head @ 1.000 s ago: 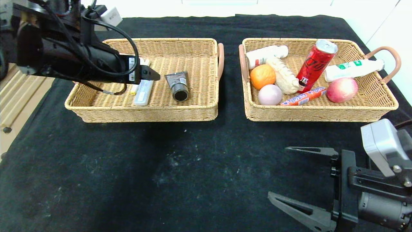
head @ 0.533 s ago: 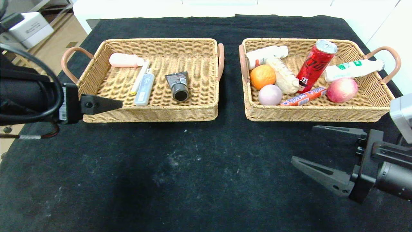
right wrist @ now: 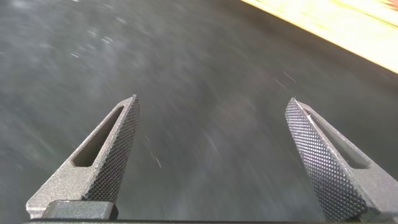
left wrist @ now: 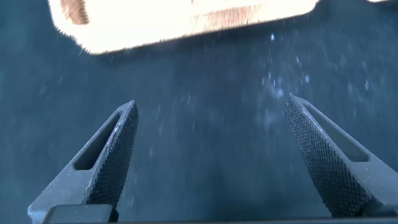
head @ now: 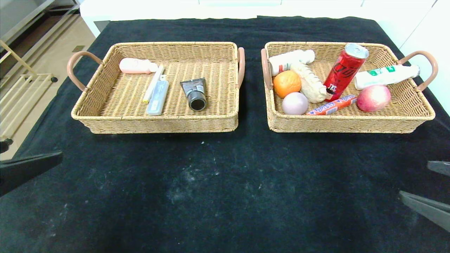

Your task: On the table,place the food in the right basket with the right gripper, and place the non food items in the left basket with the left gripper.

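Presently both wicker baskets sit side by side on the black table cloth (head: 218,182), and every loose item lies inside one of them. Taking the left basket (head: 158,121) as the landmark: within it lie a pink bottle (head: 137,65) at its far left corner, a slim white stick (head: 153,83) touching a pale rectangular case (head: 158,93) near its middle, and a grey tube (head: 194,92) with a dark cap, just right of the case, cap toward the near wall.

Just right of the left basket, with a narrow strip of cloth between them, stands the right basket (head: 348,124). It holds a white bottle (head: 290,59) at its far left, an orange (head: 287,83), a pale pink ball (head: 295,103), a cream corn-shaped piece (head: 311,84), a red can (head: 344,72) leaning tilted, a wrapped sausage stick (head: 332,105), a red apple (head: 373,98) and a white bottle with green label (head: 385,76) resting against the right wall by the handle.

The left gripper (left wrist: 208,158) hovers over bare cloth, nearer the robot than the left basket and to its left; its jaws are spread wide and hold nothing. The right gripper (right wrist: 211,155) is well to the right of the left basket, near the table's front right, likewise spread wide with nothing between its fingers.
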`<action>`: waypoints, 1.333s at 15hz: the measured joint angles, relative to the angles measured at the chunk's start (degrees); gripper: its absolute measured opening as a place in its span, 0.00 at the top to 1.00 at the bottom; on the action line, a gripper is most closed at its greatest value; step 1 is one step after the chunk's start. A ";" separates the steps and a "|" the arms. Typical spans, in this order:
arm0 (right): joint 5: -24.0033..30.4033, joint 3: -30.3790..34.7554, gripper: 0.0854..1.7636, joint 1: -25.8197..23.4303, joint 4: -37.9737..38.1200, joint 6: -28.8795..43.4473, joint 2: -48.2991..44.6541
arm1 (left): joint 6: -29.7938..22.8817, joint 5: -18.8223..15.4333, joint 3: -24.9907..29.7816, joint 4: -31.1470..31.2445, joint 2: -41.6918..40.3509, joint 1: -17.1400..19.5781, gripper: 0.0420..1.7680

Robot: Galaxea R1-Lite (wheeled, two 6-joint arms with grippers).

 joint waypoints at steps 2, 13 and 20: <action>-3.72 -0.71 0.03 -0.76 7.16 -0.09 -6.42 | 0.00 -0.20 1.66 4.88 -6.42 0.24 0.04; -13.89 -9.78 0.03 -12.81 40.18 0.46 -35.72 | 2.30 -7.02 2.21 18.41 -31.90 13.48 0.03; -14.19 -1.71 0.03 -13.12 40.75 2.61 -45.07 | 4.80 -19.82 8.30 22.13 -45.59 16.47 0.03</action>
